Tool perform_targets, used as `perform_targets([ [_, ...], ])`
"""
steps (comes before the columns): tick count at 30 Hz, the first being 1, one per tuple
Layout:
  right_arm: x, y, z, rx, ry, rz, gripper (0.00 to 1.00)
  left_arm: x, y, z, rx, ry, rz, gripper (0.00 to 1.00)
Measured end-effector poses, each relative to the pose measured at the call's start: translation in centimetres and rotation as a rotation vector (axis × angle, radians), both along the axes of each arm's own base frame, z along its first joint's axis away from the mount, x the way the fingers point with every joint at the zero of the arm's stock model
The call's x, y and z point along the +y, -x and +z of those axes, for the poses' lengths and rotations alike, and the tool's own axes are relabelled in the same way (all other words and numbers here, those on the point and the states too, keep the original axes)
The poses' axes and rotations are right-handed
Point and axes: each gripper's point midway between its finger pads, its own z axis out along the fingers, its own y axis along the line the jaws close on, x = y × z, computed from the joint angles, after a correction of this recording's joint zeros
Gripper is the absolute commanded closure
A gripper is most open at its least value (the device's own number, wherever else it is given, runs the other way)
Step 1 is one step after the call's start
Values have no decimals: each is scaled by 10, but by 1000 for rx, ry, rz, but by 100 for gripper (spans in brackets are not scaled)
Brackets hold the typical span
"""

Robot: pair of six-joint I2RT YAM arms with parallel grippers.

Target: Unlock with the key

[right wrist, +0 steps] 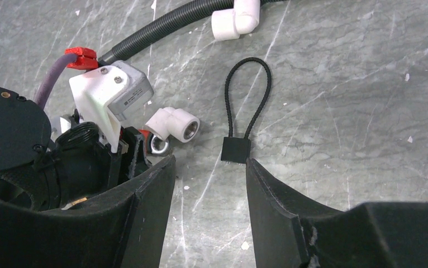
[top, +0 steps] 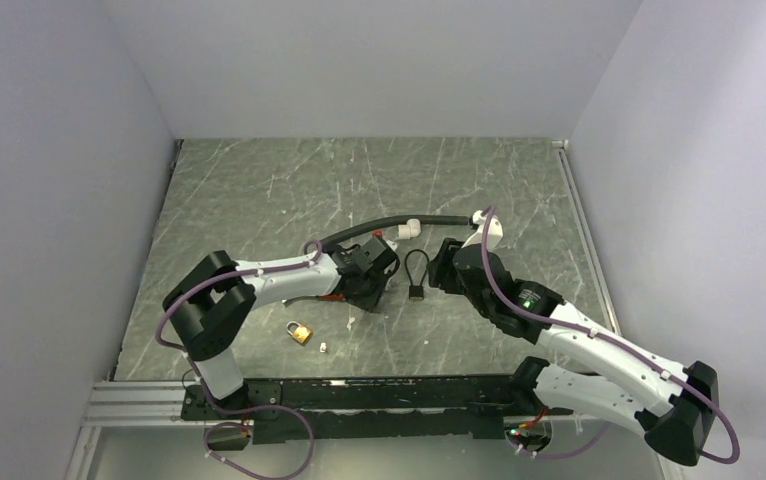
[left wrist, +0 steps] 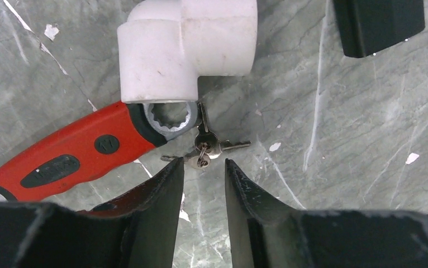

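While your left pincer (left wrist: 204, 163) hangs with its jaws apart and nothing between them, the key (left wrist: 214, 144) lies on the desk (left wrist: 340, 139) just beyond its fingertips, beside the ring end of the red-handled wrench (left wrist: 77, 153), under a white elbow fitting (left wrist: 184, 47). Your right pincer (right wrist: 210, 161) is apart too and empty, facing a black cable-loop lock (right wrist: 237, 149).
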Motion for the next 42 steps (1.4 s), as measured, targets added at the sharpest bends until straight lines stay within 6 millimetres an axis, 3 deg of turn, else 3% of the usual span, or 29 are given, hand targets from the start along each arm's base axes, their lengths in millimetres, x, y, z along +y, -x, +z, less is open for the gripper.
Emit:
perform_targets([
  [9, 1, 0, -3, 8, 9, 0, 48, -4, 0, -7, 13, -20, -4, 76],
  [10, 1, 0, -3, 8, 9, 0, 48, -5, -1, -7, 12, -21, -4, 82],
  [11, 1, 0, -3, 8, 9, 0, 48, -5, -1, -7, 12, -22, -3, 96],
  [12, 1, 0, -3, 8, 9, 0, 48, -5, -1, -7, 9, -22, -4, 100],
  [20, 1, 0, -3, 8, 8, 0, 48, -6, 1, -3, 7, 6, 6, 100],
  [23, 2, 0, -4, 12, 5, 6, 48, -4, 6, 14, -2, 65, 7, 100],
  [30, 15, 10, -12, 38, -44, 77, 49, -11, -6, 110, -134, 364, 29, 100],
  [32, 25, 14, -13, 41, -88, 126, 49, -9, -11, 128, -160, 417, 38, 100],
  [37, 47, 23, -11, 42, -196, 222, 53, -3, -12, 153, -211, 489, 43, 100],
  [42, 58, 25, 13, -24, -366, 237, 54, 1, -9, 163, -250, 549, 36, 100],
])
